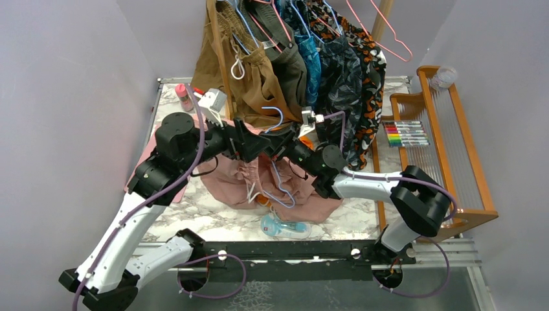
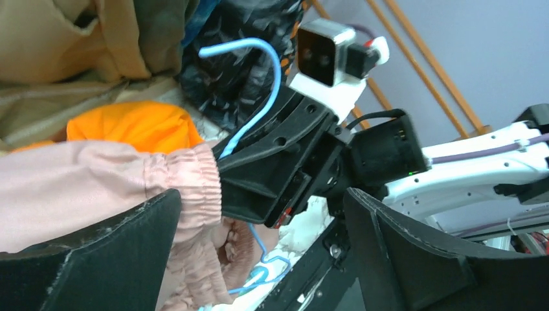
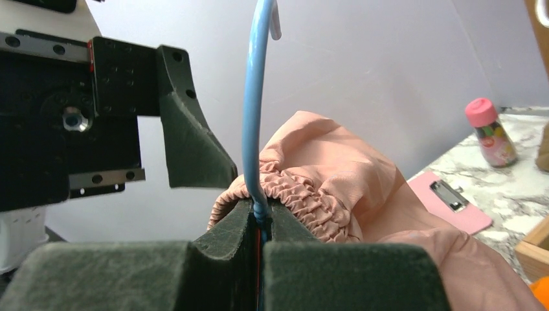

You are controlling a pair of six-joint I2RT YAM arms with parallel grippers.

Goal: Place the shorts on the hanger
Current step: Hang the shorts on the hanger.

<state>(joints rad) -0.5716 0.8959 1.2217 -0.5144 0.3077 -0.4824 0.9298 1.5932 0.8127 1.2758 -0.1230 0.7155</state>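
**Shorts (image 3: 324, 172): waistband at hanger (image 3: 251, 97), rest on table (image 1: 194, 210)**

Gathered waistband sits against the blue wire, just above the right gripper (image 3: 260, 220), which is clamped tight on that wire below the hook. Left gripper (image 2: 262, 201) jaws are spread wide, gripping nothing. The waistband lies between them and may brush one finger, hard to tell. The remaining pink fabric drapes onto the marble.

a robot lab test cell: plain lilac-grey partition walls (image 1: 65, 97) box in a marble-patterned surface (image 1: 213, 217), a left arm (image 1: 129, 220) and a right arm (image 1: 369, 184) bolted to a black rail (image 1: 291, 249), with staged props of hung clothes (image 1: 324, 71), a wooden rack (image 1: 447, 149) and markers (image 1: 406, 133).
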